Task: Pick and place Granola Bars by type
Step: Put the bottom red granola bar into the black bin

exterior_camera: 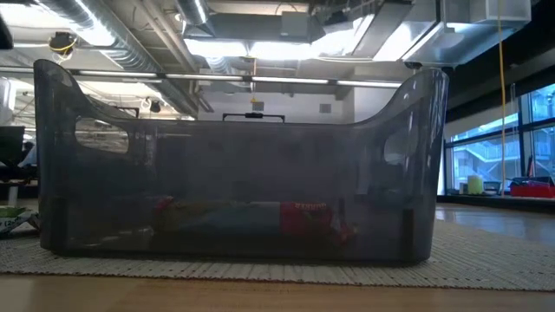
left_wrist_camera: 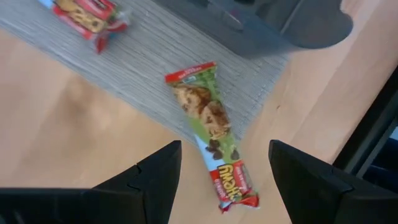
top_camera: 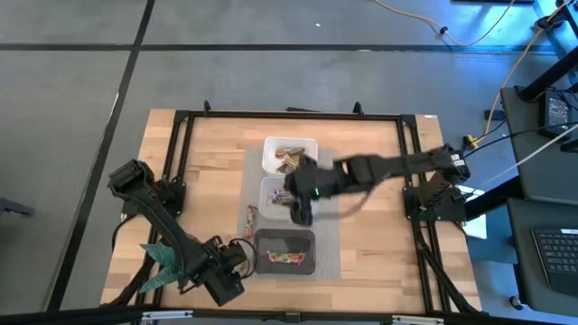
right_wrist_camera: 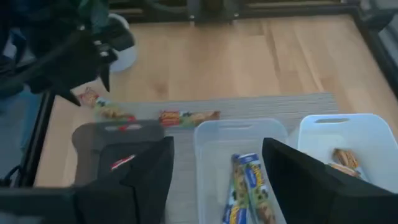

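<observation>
My left gripper (left_wrist_camera: 224,149) is open and hovers over a green-and-red wrapped granola bar (left_wrist_camera: 211,143). The bar lies flat between the fingers, half on the grey mat, half on the wood, beside the black tub (top_camera: 284,251). My right gripper (right_wrist_camera: 217,146) is open and empty above the clear tub (right_wrist_camera: 239,134), which holds blue-wrapped bars (right_wrist_camera: 245,186). Brown-wrapped bars (right_wrist_camera: 345,158) lie in the white tub (top_camera: 289,153). A green-and-red bar lies in the black tub (exterior_camera: 234,173). One more loose bar lies on the mat.
The three tubs stand in a row on the grey mat (top_camera: 330,239) at the table's middle. A red bar (left_wrist_camera: 87,15) lies on the mat near the left gripper. A black frame (top_camera: 181,126) runs round the table. Bare wood shows left and right of the mat.
</observation>
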Motion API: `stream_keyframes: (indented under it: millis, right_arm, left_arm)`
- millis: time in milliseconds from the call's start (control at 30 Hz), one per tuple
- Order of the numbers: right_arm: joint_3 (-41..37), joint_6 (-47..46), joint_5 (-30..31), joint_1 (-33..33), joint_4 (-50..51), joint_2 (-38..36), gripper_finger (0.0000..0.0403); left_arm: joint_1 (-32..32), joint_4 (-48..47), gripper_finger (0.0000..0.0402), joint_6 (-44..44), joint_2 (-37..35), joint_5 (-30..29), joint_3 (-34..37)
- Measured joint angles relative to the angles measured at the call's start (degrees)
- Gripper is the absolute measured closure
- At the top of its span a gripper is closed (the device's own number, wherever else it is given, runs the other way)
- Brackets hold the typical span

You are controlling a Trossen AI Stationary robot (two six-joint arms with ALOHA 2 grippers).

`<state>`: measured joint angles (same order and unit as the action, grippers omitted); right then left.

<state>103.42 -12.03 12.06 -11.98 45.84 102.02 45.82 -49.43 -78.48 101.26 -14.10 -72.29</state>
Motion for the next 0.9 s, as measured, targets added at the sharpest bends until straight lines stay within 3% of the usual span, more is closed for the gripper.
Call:
stream_keyframes:
  millis: [267, 733, 900]
  right_arm:
    - [0.0, -4.9, 15.4, -11.0, 0.2, 0.0, 0.0156]
    - [0.0, -7.4, 16.0, -14.2, 0.2, 0.0, 0.0156]
    - [0.0, -7.3, 16.0, -14.2, 0.2, 0.0, 0.0156]
  left_arm:
    - [-0.2, 2.4, 0.0167, -0.3, 4.2, -0.3, 0.0]
    - [-0.1, 11.0, 0.0167, 2.7, 7.9, -0.9, 0.0]
    - [-0.2, 10.3, 0.0167, -1.6, 8.0, 0.1, 0.0]
